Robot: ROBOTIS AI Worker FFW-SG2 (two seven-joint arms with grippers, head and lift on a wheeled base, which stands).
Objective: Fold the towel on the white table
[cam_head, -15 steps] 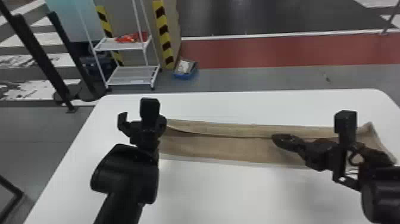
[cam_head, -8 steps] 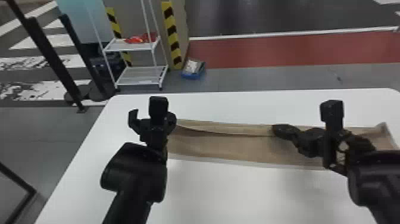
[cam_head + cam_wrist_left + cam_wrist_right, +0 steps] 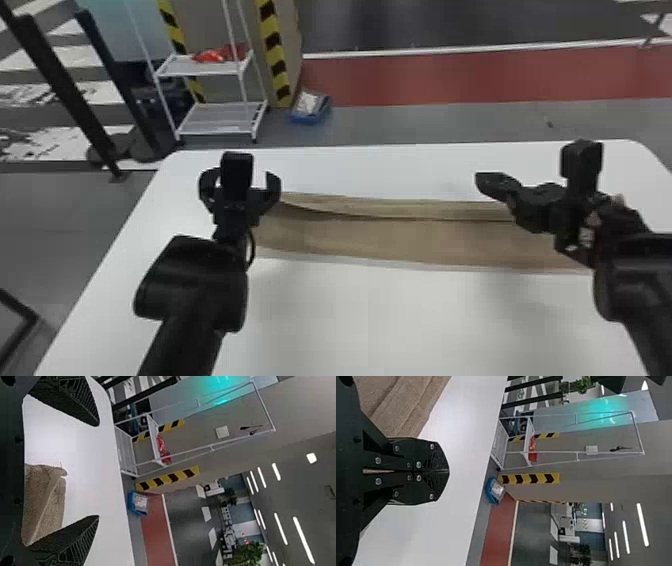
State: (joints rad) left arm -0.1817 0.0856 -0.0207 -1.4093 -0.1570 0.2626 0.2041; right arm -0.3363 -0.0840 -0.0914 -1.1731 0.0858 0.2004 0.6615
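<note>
left gripper [image 3: 97, 470] is spread with nothing between its fingers, at the towel's left end; right gripper [image 3: 448, 471] is clenched, fingers together, no cloth visible at the tips, which point past the towel's far edge. towel [image 3: 400, 240] is a long flat strip running crosswise on the white table [image 3: 425, 325], with a layer edge along its far side. reads as a lengthwise fold, so the short ends are probably next. left one sits by its end likely to pinch it or keep clear, can't tell which. right one would need to open before it could take any cloth. surface is smooth and pale, rounded corners beyond the towel. room, all past the towel's far side: white shelf rack [image 3: 217, 120] off to the left with red stuff [image 3: 215, 55] on top, blue bin [image 3: 307, 119] on the floor, red floor strip [image 3: 450, 75] behind.
</note>
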